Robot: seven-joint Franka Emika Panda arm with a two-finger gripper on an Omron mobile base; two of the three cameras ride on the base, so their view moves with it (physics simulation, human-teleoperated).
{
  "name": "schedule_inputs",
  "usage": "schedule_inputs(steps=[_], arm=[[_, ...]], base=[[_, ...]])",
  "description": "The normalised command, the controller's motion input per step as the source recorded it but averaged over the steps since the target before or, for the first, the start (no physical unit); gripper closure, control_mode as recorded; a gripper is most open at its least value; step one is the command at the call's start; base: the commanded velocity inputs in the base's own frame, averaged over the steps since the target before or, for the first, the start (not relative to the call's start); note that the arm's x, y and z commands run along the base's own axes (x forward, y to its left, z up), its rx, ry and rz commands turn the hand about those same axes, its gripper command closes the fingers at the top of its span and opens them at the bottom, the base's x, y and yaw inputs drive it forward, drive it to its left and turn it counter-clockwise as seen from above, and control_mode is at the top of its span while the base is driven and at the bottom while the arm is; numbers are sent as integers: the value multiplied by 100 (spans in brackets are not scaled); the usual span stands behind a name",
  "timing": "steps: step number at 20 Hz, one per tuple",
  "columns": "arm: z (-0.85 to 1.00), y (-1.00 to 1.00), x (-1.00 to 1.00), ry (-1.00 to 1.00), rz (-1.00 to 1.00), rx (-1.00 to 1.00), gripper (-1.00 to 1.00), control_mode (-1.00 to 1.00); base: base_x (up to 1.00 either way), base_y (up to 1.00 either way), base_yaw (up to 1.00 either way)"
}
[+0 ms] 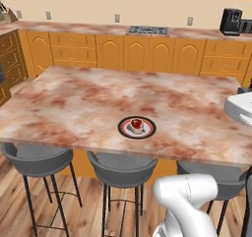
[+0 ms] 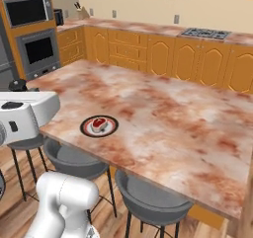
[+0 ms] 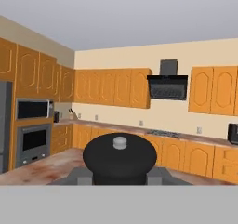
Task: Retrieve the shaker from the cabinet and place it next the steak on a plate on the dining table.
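Near the front edge of the dining table (image 1: pixel 74 103), just above the row of grey stools (image 1: pixel 37 158), sits the plate (image 1: pixel 137 127), white with its dark rim, and the red-brown steak (image 1: pixel 136 124) rests right in the middle of it. From the right base view the same plate (image 2: pixel 99 126) lies toward the left end of the marbled worktop, steak (image 2: pixel 99 123) on top, with open stone all around it.

Over to the hand view: the camera looks level across the kitchen, and the shaker's dark round top (image 3: pixel 119 156) with its small pale knob bulges up at the bottom centre, right where the gripper (image 3: pixel 119 174) sits. The fingertips show on either side of the shaker, just below that cap; the jaws are drawn in narrow and the shaker sits between them, so it reads as clamped on the shaker.

Beyond it, the orange wall cabinet (image 3: pixel 111 87) runs along the far wall beside a black range hood (image 3: pixel 168 86), with the built-in oven (image 3: pixel 33 141) and microwave (image 3: pixel 32 109) on the left.
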Motion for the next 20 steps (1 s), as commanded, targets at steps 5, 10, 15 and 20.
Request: schedule_inputs(steps=[5,10,15,20], arm=[[0,0,0,0,0,0,100,100],[0,0,0,0,0,0,100,100],[0,0,0,0,0,0,100,100],[0,0,0,0,0,0,100,100]], base=[[71,-1,-12],[7,-31,-29],[27,-2,-13],[36,0,1]])
